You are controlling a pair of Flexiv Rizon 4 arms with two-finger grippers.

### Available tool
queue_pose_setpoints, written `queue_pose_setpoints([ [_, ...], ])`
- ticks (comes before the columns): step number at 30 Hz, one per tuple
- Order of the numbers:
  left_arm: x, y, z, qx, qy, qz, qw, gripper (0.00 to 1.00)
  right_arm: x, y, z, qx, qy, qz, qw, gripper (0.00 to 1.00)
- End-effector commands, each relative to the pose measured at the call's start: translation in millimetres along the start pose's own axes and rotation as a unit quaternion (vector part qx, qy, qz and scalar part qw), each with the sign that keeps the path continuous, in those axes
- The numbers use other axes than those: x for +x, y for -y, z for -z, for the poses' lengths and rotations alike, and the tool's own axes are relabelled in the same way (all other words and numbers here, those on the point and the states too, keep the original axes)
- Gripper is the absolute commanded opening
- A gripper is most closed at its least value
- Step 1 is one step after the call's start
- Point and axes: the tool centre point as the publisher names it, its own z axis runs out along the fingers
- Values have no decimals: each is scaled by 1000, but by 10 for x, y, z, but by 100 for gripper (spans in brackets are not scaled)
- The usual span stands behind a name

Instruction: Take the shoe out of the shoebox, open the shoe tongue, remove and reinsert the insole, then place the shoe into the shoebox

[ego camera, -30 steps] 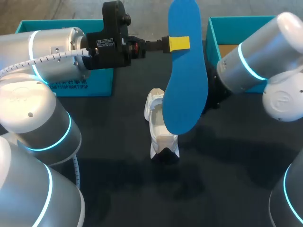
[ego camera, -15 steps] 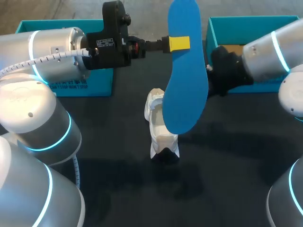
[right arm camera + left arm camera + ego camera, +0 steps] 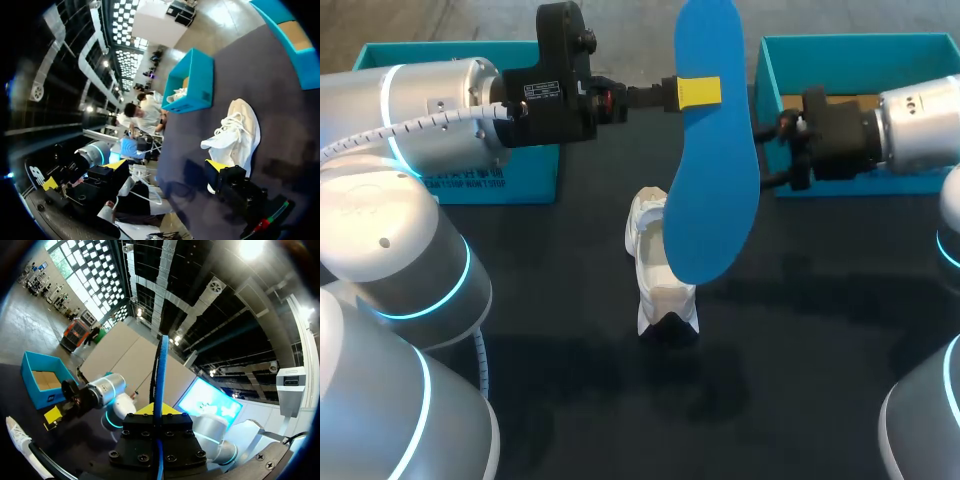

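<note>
Left tool [image 3: 698, 92] clamped on the one blue insole [image 3: 710, 190], held upright; far below it, the one white shoe [image 3: 655, 270] on the bench [image 3: 800, 330]. Right tool [image 3: 166, 167] open, empty, shoe ahead of it. Best it pins the tongue back while the insole goes in toe-first. Two shoeboxes: left box [image 3: 520, 172] beyond the left tool, right box [image 3: 840, 44] beside the right tool.

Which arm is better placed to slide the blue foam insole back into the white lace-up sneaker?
Left, probably. The left gripper is shut on the blue foam insole, held upright high above the white lace-up sneaker. The right gripper is open and empty, off beside the teal shoebox.
</note>
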Motion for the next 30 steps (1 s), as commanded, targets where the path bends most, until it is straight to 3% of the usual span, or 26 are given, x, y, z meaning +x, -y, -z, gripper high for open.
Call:
queue_pose_setpoints([
  [1, -9, -15, -10, 2, -1, 0, 1000, 0, 52, -37, -14, -1, -18, -16, 1000, 100],
  [7, -9, -15, -10, 2, -1, 0, 1000, 0, 211, -98, 58, -23, -24, -63, 997, 100],
  [11, -9, -15, -10, 2, -1, 0, 1000, 0, 334, -124, 106, -34, -83, -71, 993, 100],
  [15, -9, -15, -10, 2, -1, 0, 1000, 0, 414, -123, 107, -23, -92, -57, 994, 100],
  [30, -9, -15, -10, 2, -1, 0, 1000, 0, 414, -123, 107, -23, -92, -57, 994, 100],
])
